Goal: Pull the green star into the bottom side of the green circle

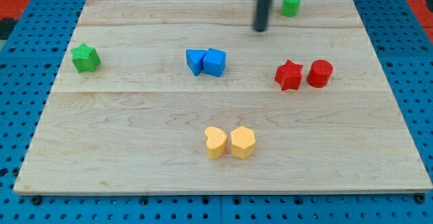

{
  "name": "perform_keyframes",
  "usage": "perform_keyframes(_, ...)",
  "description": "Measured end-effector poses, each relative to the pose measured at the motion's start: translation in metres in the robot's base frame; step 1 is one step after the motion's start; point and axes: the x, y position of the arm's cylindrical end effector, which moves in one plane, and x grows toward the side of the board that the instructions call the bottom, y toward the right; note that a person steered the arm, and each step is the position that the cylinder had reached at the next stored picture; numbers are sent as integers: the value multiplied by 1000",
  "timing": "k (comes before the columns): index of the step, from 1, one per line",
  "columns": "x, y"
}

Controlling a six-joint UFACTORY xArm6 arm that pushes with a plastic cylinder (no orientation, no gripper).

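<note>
The green star (85, 57) lies near the left edge of the wooden board. The green circle (291, 4) stands at the view's top, right of centre, near the board's top edge. My tip (260, 29) is the lower end of the dark rod that comes down from the view's top. It sits just left of and below the green circle, apart from it, and far to the right of the green star.
Two blue blocks (206, 62) touch each other in the middle. A red star (289, 75) and a red circle (320, 73) sit side by side at the right. A yellow heart (216, 143) and a yellow hexagon (243, 142) sit at the bottom centre. Blue pegboard (27, 28) surrounds the board.
</note>
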Motion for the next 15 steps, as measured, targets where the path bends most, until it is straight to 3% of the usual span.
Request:
perform_keyframes(1, 4, -118)
perform_keyframes(3, 151, -252)
perform_keyframes(4, 159, -326)
perform_keyframes(5, 133, -321)
perform_keyframes(7, 71, -229)
perform_keyframes(8, 35, -237)
perform_keyframes(9, 11, -192)
perform_keyframes(11, -30, 9)
perform_keyframes(12, -30, 62)
perform_keyframes(14, -9, 80)
perform_keyframes(15, -39, 84)
